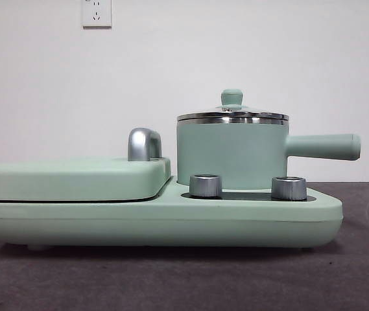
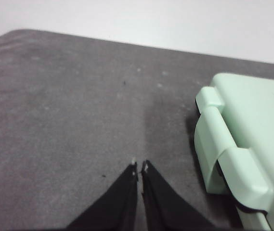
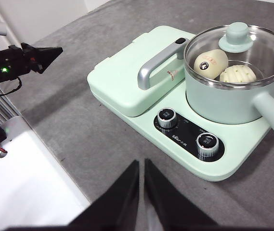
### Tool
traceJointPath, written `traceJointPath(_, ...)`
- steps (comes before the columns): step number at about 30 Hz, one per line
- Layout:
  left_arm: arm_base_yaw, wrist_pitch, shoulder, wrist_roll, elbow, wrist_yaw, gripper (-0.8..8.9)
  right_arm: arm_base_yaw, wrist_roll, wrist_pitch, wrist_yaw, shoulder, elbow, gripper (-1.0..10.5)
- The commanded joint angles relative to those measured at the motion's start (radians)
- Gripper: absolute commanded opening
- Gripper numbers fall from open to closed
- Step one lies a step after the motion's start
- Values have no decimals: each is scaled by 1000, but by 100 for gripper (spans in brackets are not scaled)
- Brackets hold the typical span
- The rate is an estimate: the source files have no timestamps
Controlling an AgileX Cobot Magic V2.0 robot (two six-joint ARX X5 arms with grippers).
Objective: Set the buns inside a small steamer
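The small steamer (image 1: 231, 155) is a mint-green pot with a steel rim, a long side handle and a green-knobbed glass lid; it stands on the right half of the cooker base. In the right wrist view the steamer (image 3: 223, 103) has its lid on, and through the glass I see the smooth loaf-shaped bun (image 3: 210, 63) and the ridged bun (image 3: 238, 74) side by side inside. My right gripper (image 3: 141, 163) is shut and empty, above the table in front of the cooker. My left gripper (image 2: 139, 167) is shut and empty over bare mat beside the cooker.
The flat mint-green griddle (image 1: 74, 178) with a chrome handle (image 1: 144, 144) has its lid closed, left of the pot. Two steel knobs (image 1: 205, 185) sit on the cooker's front panel. The left arm (image 3: 21, 60) hangs over the table's edge. The grey mat (image 2: 69, 120) covers the table.
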Motion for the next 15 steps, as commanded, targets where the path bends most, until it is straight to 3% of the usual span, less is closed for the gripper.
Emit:
traceJointPath(1, 2, -4, -3, 3, -24, -5, 20, 7, -4, 11, 0, 2, 5, 16)
traceJointPath(15, 1, 3, -3, 10, -24, -5, 20, 7, -4, 11, 0, 2, 6, 16)
